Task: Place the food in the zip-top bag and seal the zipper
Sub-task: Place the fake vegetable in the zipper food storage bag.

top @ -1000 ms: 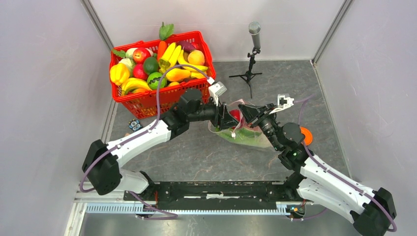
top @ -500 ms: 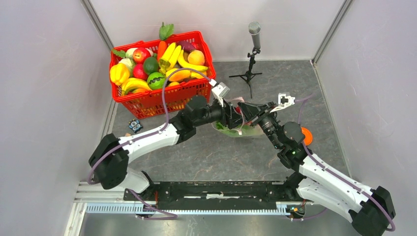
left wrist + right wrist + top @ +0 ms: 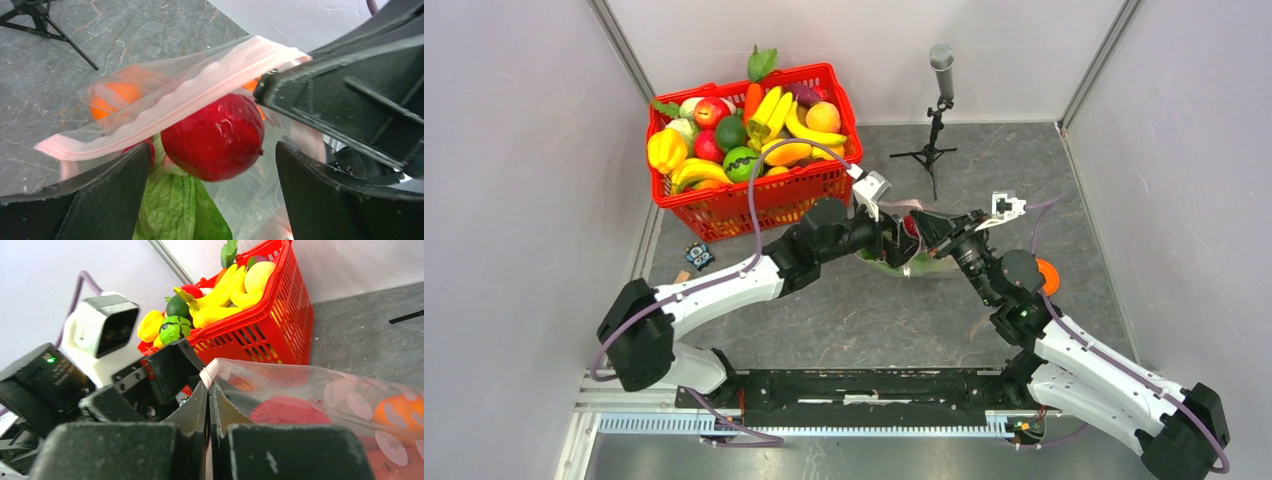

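The right gripper (image 3: 209, 388) is pinching one end of the zipper (image 3: 165, 107), its fingers pressed tight together on the pink strip, while the left gripper (image 3: 212, 147) is standing wide open, its two fingers straddling the zip-top bag (image 3: 320, 382) without clamping anything. In the overhead view the bag is lying at the centre of the frame, just right of the red basket (image 3: 754, 203), with both tools meeting over its mouth. Inside it, the small red fruit (image 3: 215, 132) is bulging right under the strip, the orange (image 3: 112, 97) is sitting toward the upper left and the cabbage (image 3: 175, 207) is lying at the bottom edge. The danger is sitting in that red fruit: if the left gripper is closing on the strip here, it is likely catching the fruit's crown and leaving the seal gaping. The strip is also running wavy, which is suggesting its two tracks are not mating along the whole width, so a slide could be skipping a stretch. And with only one corner being held, a hard pull could be dragging the soft bag along, or slipping it out of the pinch.
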Controlling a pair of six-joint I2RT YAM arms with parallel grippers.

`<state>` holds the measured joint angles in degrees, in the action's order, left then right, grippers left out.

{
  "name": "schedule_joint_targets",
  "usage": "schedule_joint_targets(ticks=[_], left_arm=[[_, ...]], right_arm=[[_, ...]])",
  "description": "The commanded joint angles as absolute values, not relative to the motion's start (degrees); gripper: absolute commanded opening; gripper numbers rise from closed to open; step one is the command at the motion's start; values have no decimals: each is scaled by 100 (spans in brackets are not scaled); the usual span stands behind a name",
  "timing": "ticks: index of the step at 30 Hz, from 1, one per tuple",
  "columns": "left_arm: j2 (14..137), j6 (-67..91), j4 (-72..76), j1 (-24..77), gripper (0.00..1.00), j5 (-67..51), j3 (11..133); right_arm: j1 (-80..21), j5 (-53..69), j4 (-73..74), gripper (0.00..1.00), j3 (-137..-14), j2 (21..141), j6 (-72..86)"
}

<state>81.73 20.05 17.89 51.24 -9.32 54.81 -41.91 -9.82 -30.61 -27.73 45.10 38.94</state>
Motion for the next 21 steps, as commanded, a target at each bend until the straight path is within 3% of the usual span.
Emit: schedule_joint_targets(ticks=[1,3,9,13,15,19,21], left_arm=[[7617,1531,1142,5142,100,-974,5833],[7538,1547,976,5142,97,-1219,5866],[7896,1580,630,5141,68,-1845,6055],[8054,1627,778,5155,60,-1748,6073],[8127,1618,823,5157,60,-1644,6151],[8312,1635,777,5186,72,-1408,6509],[8570,1633,727,5190,71,-1293,6755]], right_arm=[[-4227,-1407,-2908,4,-3038,4421,3875],[-4216,-1449,-2703,4,-3163,4518,3884],[-4219,-1219,-2947,4,-3300,4648,3923],[-4223,-1068,-2972,3,-3427,4663,3918],[-4216,-957,-3136,3,-3399,4628,3979],[-4214,-617,-3421,2,-3401,4615,3992],[-4219,-498,-3585,1,-3377,4615,4016]])
